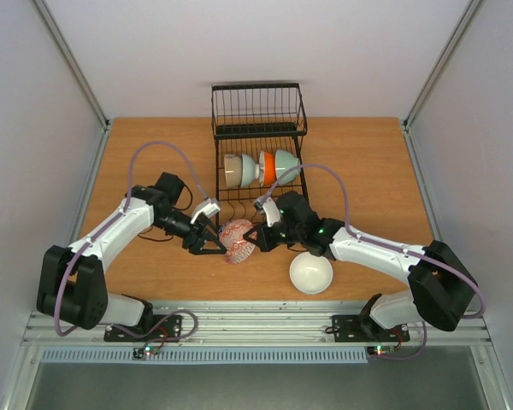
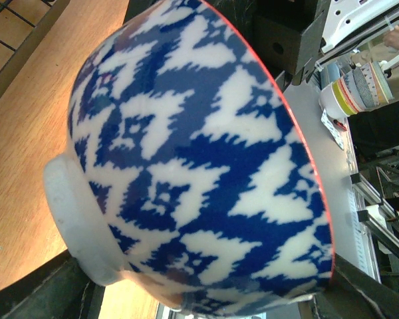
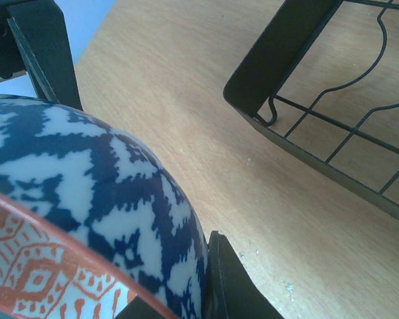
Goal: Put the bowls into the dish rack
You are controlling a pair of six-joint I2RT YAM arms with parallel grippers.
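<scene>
A patterned bowl, blue and white outside and orange-patterned inside, hangs on its side over the table just in front of the dish rack. My right gripper is shut on its rim; in the right wrist view one finger presses the outer wall of the bowl. My left gripper spans the bowl from foot to rim, both fingers against it. A cream bowl, an orange bowl and a mint bowl stand on edge in the rack.
A plain white bowl sits upright on the table near the front edge, right of the held bowl and under my right arm. The rack's front corner lies close to the right gripper. Rack wires show beside the left gripper.
</scene>
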